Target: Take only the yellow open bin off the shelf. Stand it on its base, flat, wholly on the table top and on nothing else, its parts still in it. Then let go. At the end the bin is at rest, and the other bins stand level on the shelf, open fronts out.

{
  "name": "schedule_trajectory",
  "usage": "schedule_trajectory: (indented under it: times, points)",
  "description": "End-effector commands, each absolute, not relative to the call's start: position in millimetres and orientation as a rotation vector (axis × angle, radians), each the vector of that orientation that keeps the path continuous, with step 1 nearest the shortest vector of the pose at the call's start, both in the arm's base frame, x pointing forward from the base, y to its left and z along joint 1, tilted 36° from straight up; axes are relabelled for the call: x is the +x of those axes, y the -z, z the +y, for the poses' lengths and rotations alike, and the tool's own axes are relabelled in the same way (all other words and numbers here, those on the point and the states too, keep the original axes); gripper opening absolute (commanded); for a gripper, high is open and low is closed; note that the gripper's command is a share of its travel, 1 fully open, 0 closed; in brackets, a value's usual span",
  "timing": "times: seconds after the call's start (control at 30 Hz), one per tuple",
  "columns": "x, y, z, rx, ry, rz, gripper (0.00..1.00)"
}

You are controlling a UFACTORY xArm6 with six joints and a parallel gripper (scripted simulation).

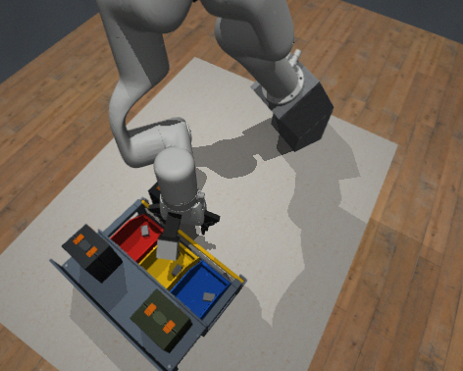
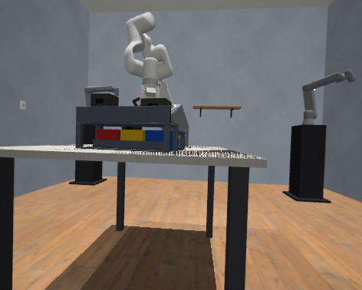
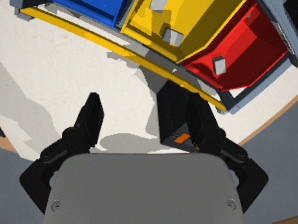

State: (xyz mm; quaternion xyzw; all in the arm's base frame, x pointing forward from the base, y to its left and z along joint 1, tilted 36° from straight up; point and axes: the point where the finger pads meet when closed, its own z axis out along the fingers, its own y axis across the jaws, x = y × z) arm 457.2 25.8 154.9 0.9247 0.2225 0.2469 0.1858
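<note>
Top: steep downward view from overhead, the shelf (image 1: pixel 113 303) (image 2: pixel 122 114) (image 3: pixel 125 52) toward 7 o'clock. Exterior: distant, nearly level at table-top height, shelf toward 10 o'clock. Wrist: close, downward, shelf from 11 to 2 o'clock. Top and wrist share the bin interiors (image 1: pixel 158 270) (image 3: pixel 200 25).

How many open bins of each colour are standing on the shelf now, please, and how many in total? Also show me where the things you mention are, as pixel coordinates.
Red bin (image 1: pixel 137 241) (image 2: pixel 108 134) (image 3: pixel 250 55): 1
Yellow bin (image 1: pixel 157 267) (image 2: pixel 133 135) (image 3: pixel 200 27): 1
Blue bin (image 1: pixel 198 285) (image 2: pixel 154 136) (image 3: pixel 100 11): 1
Total: 3
</note>
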Motion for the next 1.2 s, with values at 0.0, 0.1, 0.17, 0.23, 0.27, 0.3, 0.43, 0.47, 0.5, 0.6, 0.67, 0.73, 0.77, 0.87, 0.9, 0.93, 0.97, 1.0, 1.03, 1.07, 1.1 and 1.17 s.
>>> schedule_trajectory:
  times: [0.0,0.1,0.17,0.23,0.27,0.3,0.43,0.47,0.5,0.6,0.67,0.73,0.77,0.87,0.9,0.93,0.97,1.0,1.03,1.07,1.1,1.17]
  points:
    - [457.8,-156.1,26.2,2.55,-0.667,0.755,1.0]
    - [457.8,-156.1,26.2,2.46,-0.616,0.943,1.0]
    - [457.8,-156.1,26.2,2.46,-0.616,0.943,1.0]
    - [457.8,-156.1,26.2,2.46,-0.616,0.943,1.0]
    - [457.8,-156.1,26.2,2.46,-0.616,0.943,1.0]
    - [457.8,-156.1,26.2,2.46,-0.616,0.943,1.0]
    - [457.8,-156.1,26.2,2.46,-0.616,0.943,1.0]
    - [457.8,-156.1,26.2,2.46,-0.616,0.943,1.0]
    - [457.8,-156.1,26.2,2.46,-0.616,0.943,1.0]
    - [457.8,-156.1,26.2,2.359,-0.562,1.121,1.0]
    - [457.8,-156.1,26.2,2.285,-0.525,1.236,1.0]
    - [457.8,-156.1,26.2,2.285,-0.525,1.236,1.0]
    - [457.8,-156.1,26.2,2.285,-0.525,1.236,1.0]
    - [457.8,-156.1,26.2,2.285,-0.525,1.236,1.0]
    - [457.8,-156.1,26.2,2.285,-0.525,1.236,1.0]
    - [457.8,-156.1,26.2,2.285,-0.525,1.236,1.0]
    - [457.8,-156.1,26.2,2.285,-0.525,1.236,1.0]
    - [457.8,-156.1,26.2,2.285,-0.525,1.236,1.0]
    - [457.8,-156.1,26.2,2.285,-0.525,1.236,1.0]
    - [457.8,-156.1,26.2,2.285,-0.525,1.236,1.0]
    - [457.8,-156.1,26.2,2.247,-0.507,1.29,1.0]
    - [457.8,-156.1,26.2,2.166,-0.469,1.399,1.0]
